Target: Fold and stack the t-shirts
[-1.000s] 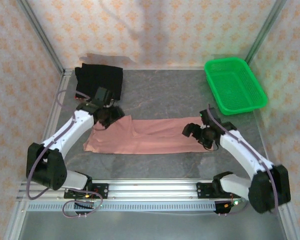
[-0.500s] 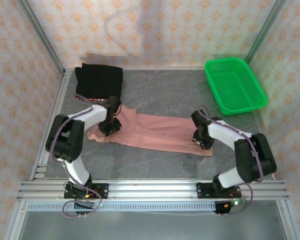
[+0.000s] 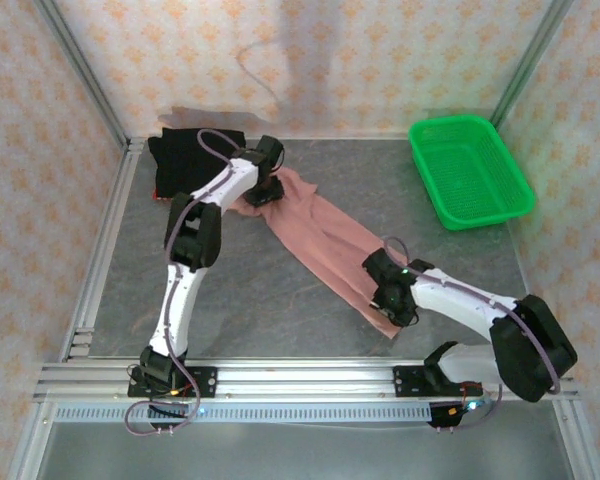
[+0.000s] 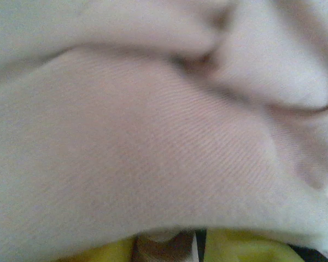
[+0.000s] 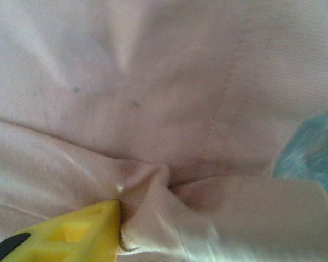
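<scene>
Left of the green basket point(image 3: 427, 175), on the grey worktop point(image 3: 380, 180), the pink t-shirt point(image 3: 325, 240) lies drawn out as a long slanted band. Its far end is well left of the basket, and its near end is nearer the arm bases than the basket, a little to the basket's left. The black t-shirt point(image 3: 190, 160) lies flat and folded farther left still, in the back corner opposite the basket's corner.

The left hand point(image 3: 267, 190) sits at the band's far end, on the basket side of the black t-shirt and just beside it, narrowed onto the pink cloth. In the left wrist view, pink fabric is pressed right up to the lens, with a yellow finger point(image 4: 240, 245) peeking from under its lower edge.

The right hand point(image 3: 392, 300) sits at the band's near end, on the arm-base side of the basket, and is likewise pinched on the pink cloth. In the right wrist view, the fabric puckers into a gathered fold right at the tip of a yellow finger point(image 5: 82, 229), with a stitched seam running up from that fold.
</scene>
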Controlling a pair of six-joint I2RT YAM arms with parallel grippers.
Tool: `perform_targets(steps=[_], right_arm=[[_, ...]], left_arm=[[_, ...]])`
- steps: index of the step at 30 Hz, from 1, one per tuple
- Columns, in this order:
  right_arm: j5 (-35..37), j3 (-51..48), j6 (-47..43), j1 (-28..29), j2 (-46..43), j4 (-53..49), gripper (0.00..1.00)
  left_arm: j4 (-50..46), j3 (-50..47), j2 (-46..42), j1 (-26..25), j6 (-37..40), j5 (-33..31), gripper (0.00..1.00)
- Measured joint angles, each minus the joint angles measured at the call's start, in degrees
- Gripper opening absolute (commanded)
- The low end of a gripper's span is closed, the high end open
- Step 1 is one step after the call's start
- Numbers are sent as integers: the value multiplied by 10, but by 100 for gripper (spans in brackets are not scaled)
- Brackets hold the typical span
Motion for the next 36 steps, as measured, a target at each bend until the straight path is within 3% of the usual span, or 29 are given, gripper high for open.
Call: perform_targets(steps=[4, 6, 13, 17, 21, 24, 27, 30, 36], right_arm=[[-15, 23, 94, 87, 30, 30, 52], [-20, 35, 151, 133, 46, 59, 53], [-16, 93, 333, 254, 123, 169, 55], [-2, 134, 397, 298, 142, 204, 61], [22, 171, 402, 304, 122, 170, 65], [49, 202, 369, 299, 69, 82, 70], [74, 228, 308, 273, -12, -24, 72], [90, 220, 225, 215, -107, -110, 73], [40, 123, 25, 112, -200, -108, 65]], left_arm=[[-33, 214, 121, -3, 16, 27, 40], [-28, 260, 149, -3, 17, 41, 41], [28, 295, 178, 2, 15, 104, 48], [61, 318, 195, 3, 19, 143, 62], [83, 318, 195, 4, 15, 195, 77], [75, 308, 181, 5, 17, 224, 89], [43, 250, 124, 5, 20, 237, 90], [21, 132, -1, 5, 30, 240, 90], [88, -277, -426, 3, 2, 239, 86]])
